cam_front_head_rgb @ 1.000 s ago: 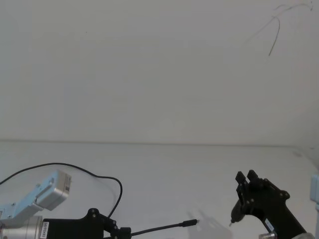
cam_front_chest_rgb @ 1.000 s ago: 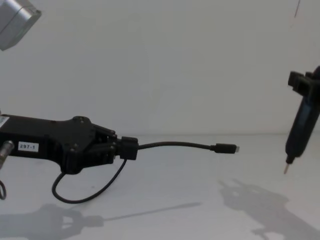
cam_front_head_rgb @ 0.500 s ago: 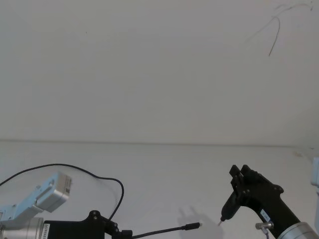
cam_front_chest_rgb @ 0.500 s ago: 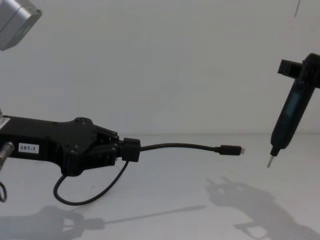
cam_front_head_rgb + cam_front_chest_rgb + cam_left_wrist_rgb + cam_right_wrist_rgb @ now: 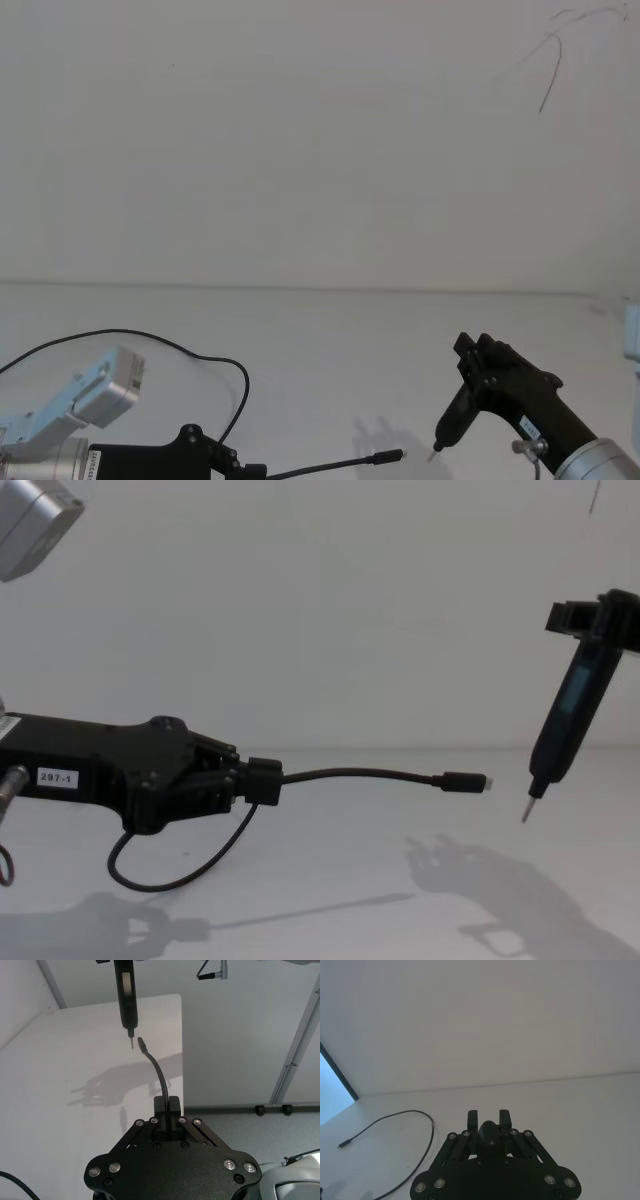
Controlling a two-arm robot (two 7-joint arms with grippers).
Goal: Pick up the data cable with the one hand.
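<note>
- Pinching the data cable [image 5: 360, 772] aloft, the left gripper [image 5: 262, 780] points its plug [image 5: 462, 781] toward three o'clock.
- Clamped in the right gripper [image 5: 489, 1116], a pointed tool [image 5: 563, 712] hangs there.
- Pickup looks done; next, bring the tool tip closer to the plug.

White table [image 5: 340, 840], pale wall [image 5: 300, 150], slim black pointed tool [image 5: 562, 720], tilted above the table

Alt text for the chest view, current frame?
The left gripper, reaching in from the left, is shut on the data cable; its plug sticks out level to the right and a loop hangs below. At right, the right gripper holds a slim tool tip-down, just right of the plug and apart from it, above the white table.
</note>
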